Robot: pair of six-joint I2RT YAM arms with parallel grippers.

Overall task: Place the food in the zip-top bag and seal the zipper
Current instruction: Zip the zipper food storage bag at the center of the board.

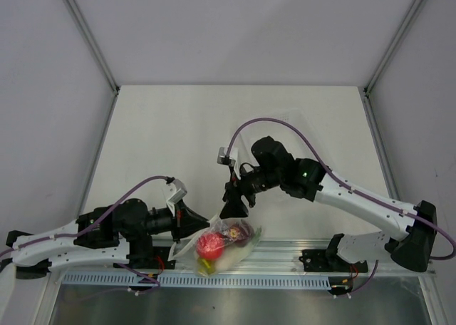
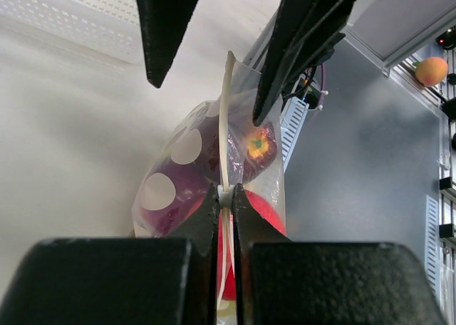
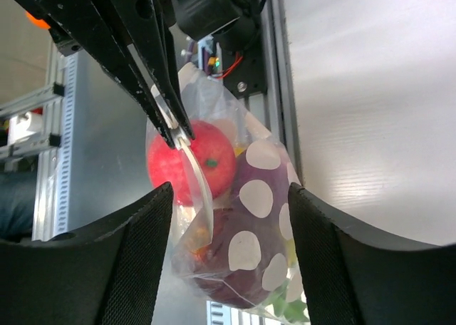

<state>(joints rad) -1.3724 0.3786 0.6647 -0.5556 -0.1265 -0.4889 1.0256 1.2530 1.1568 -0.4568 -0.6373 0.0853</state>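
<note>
The zip-top bag (image 1: pixel 229 245) hangs from my left gripper above the table's near edge and the aluminium rail, with the food inside. It holds a red round fruit (image 1: pixel 209 245), a dark purple-red piece (image 1: pixel 239 231) and a yellow bit (image 1: pixel 205 267). My left gripper (image 1: pixel 201 224) is shut on the bag's zipper (image 2: pixel 225 125) and pinches the white strip between its fingertips (image 2: pixel 225 195). My right gripper (image 1: pixel 234 209) is open just above the bag, its fingers straddling it (image 3: pixel 229 189). The right wrist view shows the red fruit (image 3: pixel 192 161), the purple piece behind the bag's white dots (image 3: pixel 249 225) and a green bit (image 3: pixel 288 312).
The aluminium rail (image 1: pixel 299 250) and a slotted cable duct (image 1: pixel 249 282) run along the near edge under the bag. The arm mounts stand at both ends. A peach-coloured ball (image 2: pixel 431 70) sits off the table in the left wrist view. White walls enclose the table.
</note>
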